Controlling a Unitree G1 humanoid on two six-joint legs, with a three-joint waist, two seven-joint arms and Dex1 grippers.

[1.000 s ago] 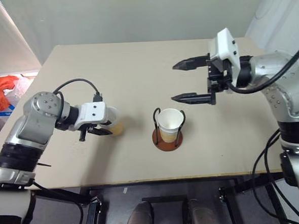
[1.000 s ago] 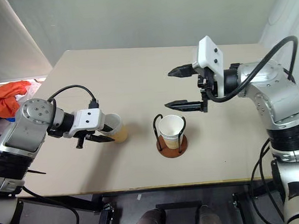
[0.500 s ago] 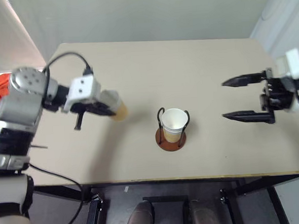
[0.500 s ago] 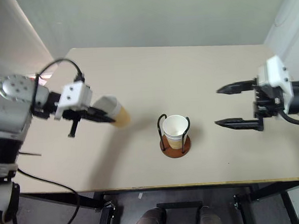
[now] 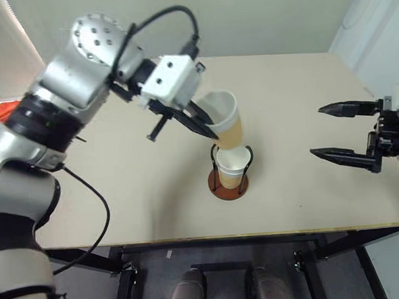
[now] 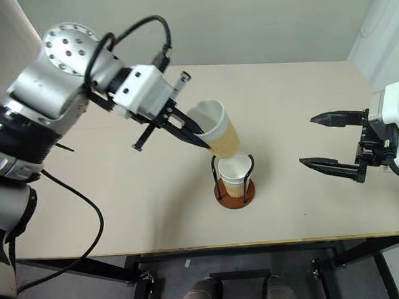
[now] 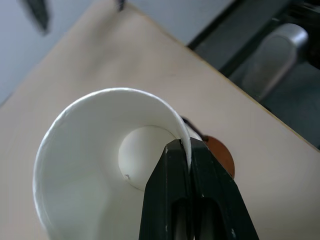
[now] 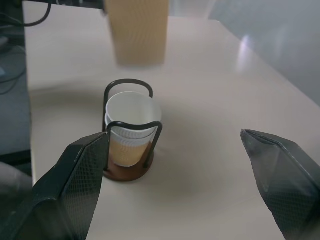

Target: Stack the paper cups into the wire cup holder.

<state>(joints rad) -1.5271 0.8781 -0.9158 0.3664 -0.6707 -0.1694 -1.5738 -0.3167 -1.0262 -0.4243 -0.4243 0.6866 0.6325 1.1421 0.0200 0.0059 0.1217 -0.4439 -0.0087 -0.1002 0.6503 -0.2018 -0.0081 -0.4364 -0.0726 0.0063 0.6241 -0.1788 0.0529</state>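
My left gripper [image 6: 200, 137] pinches the rim of a paper cup [image 6: 217, 129], tilted just above the wire cup holder [image 6: 233, 182], where stacked cups [image 6: 234, 172] sit on the worktop [image 6: 299, 116]. My right gripper [image 6: 326, 140] hangs open, well apart.

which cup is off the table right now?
The paper cup pinched by its rim in the left gripper, tilted above the wire cup holder. The other cups sit nested in it.
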